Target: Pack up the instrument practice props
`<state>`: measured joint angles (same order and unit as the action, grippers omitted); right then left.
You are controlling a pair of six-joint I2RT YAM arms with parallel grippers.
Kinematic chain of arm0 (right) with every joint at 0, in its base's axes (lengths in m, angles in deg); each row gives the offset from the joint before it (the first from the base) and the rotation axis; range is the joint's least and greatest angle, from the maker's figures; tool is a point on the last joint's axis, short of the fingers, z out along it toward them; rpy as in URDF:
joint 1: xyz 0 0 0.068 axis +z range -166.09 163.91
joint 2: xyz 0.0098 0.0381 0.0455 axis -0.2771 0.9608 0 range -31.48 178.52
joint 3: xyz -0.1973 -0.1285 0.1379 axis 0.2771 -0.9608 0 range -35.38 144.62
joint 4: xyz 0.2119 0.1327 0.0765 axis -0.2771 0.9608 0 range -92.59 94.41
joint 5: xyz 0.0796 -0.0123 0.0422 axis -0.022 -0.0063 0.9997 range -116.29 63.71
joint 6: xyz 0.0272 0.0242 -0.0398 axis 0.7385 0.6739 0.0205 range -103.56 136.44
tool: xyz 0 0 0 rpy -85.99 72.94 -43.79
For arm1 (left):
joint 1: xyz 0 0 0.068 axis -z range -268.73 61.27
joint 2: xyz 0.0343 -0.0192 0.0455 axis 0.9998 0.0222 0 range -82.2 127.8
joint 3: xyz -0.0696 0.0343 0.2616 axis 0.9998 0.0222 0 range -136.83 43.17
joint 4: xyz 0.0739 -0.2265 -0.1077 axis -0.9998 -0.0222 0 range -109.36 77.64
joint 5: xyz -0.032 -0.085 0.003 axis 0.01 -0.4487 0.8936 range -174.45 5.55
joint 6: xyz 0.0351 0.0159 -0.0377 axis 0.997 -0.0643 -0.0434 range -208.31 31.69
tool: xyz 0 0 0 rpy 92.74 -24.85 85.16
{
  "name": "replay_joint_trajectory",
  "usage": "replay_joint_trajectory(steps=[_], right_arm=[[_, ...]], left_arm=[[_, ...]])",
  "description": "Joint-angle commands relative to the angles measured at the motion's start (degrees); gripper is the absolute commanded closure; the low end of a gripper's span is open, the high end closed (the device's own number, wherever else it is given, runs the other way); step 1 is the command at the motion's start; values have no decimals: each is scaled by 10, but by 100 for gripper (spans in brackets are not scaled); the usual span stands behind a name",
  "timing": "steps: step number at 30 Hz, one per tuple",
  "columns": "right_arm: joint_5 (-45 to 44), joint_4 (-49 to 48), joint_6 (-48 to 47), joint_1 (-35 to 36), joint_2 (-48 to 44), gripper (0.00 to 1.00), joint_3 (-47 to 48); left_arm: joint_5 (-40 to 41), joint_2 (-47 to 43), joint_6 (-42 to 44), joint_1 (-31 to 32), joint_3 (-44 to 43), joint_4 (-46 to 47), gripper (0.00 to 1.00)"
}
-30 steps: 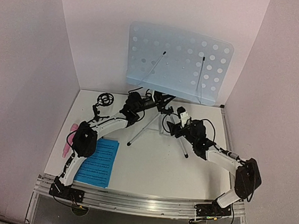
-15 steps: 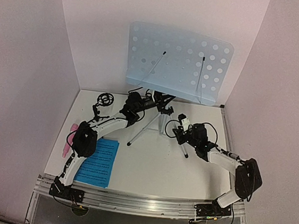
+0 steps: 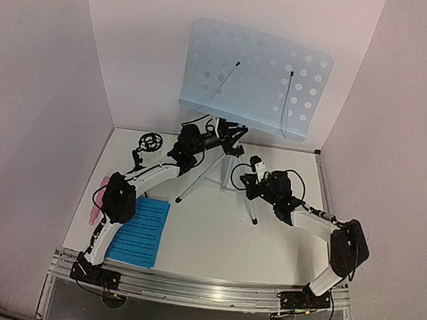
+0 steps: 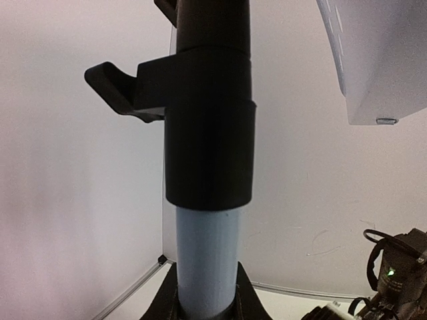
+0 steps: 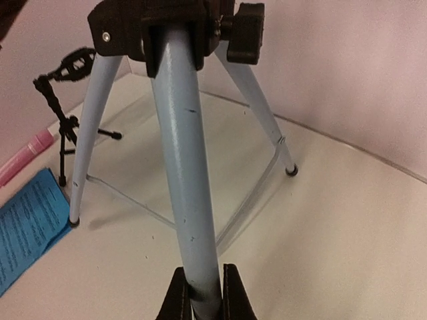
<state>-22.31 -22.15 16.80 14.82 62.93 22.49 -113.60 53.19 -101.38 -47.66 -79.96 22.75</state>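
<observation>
The left arm (image 3: 154, 177) and right arm (image 3: 310, 220) are built alike: white tubular links between bulky black joint housings, with thin black cables looping at the wrists. A green light (image 4: 390, 272) glows on the right wrist housing. The left gripper (image 4: 205, 301) and right gripper (image 5: 203, 297) have black tapered fingers.

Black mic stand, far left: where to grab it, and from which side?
Probably the thin upright stem of the black mic stand, between the ring holder and the splayed legs. Come in level from the middle of the table, closing across the stem: it stands upright, and ring and legs look too wide.
</observation>
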Motion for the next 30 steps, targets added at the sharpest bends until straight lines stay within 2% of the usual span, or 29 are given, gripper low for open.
replay_joint_trajectory(steps=[1,8,13,17,21,22,30], right_arm=[[-74,-264,127,-20,-19,100,69],[-63,-280,86,-19,-32,100,96],[-70,-301,92,-19,-25,100,89],[-64,-326,71,-19,-2,100,47],[-65,-375,53,-19,10,100,-17],[-65,-383,46,-19,13,100,-24],[-52,-387,24,-16,24,100,-18]], left_arm=[[6,-39,-76,16,-72,32,100],[-7,-42,-94,16,-57,30,100],[-45,-30,-73,19,-74,23,100],[-53,-19,-58,13,-43,36,100],[-89,-33,2,10,-6,44,99],[-96,-34,13,10,-4,42,98],[-100,-45,53,9,21,93,64]])
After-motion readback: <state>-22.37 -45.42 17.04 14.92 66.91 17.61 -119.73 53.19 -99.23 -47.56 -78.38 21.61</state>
